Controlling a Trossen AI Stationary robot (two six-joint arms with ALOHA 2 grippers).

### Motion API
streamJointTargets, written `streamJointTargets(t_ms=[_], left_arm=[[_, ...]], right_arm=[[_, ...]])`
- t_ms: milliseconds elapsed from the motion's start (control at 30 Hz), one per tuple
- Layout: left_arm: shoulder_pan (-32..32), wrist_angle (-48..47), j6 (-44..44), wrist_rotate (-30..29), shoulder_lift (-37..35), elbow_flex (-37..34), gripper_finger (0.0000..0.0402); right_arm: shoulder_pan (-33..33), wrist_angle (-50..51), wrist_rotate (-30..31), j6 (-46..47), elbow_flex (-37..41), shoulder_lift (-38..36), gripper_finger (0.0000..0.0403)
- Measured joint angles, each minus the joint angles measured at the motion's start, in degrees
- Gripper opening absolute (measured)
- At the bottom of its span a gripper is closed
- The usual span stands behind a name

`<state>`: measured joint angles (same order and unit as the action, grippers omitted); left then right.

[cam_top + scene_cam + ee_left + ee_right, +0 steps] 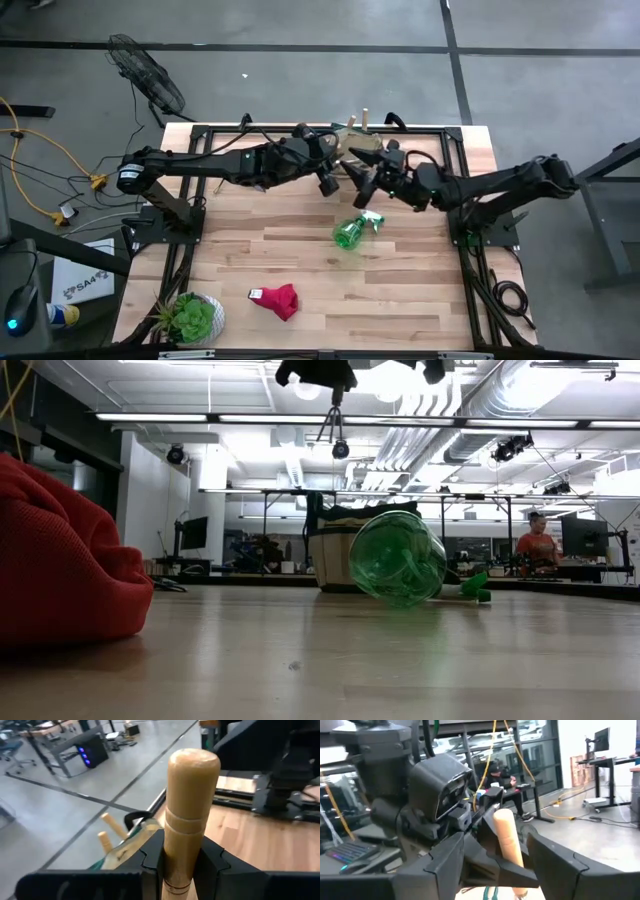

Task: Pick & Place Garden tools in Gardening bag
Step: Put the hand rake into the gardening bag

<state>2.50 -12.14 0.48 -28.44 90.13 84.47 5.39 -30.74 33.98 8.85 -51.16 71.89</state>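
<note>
Wooden table's far edge: gardening bag [362,140] holds handles; left tool [182,865] clamps wooden handle [190,810].

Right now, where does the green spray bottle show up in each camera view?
High view: spray bottle lies on the table, centre, just below the right gripper.
Low view: bottle lies on its side at centre right, in front of the bag.
Left wrist view: not in it.
Right wrist view: not in it.
Shared landmark: the bag, at the table's far edge in the high view.
</note>
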Motion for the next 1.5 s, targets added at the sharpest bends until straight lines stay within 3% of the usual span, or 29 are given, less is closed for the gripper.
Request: streamJointTargets(t_ms=[300, 733, 1133, 1500], left_arm=[[0.0, -0.4, 2.8, -0.7, 0.0, 0.0, 0.0061], [0.0, -2.2, 10.8, -2.7, 0.0, 0.0, 0.0061], [0.0, -1.9, 16.6, -2.7, 0.0, 0.0, 0.0061], [0.0, -1.8, 18.8, -0.6, 0.0, 0.0, 0.0061]], right_arm=[[-1.6, 0.1, 0.6, -0.1, -4.8, 5.9, 0.0205], [-1.8, 0.5, 1.9, -3.3, -4.8, 6.1, 0.0205], [-3.3, 1.7, 0.1, 0.6, -4.8, 6.1, 0.0204], [-3.7, 3.6, -1.9, 2.0, -4.8, 6.1, 0.0125]])
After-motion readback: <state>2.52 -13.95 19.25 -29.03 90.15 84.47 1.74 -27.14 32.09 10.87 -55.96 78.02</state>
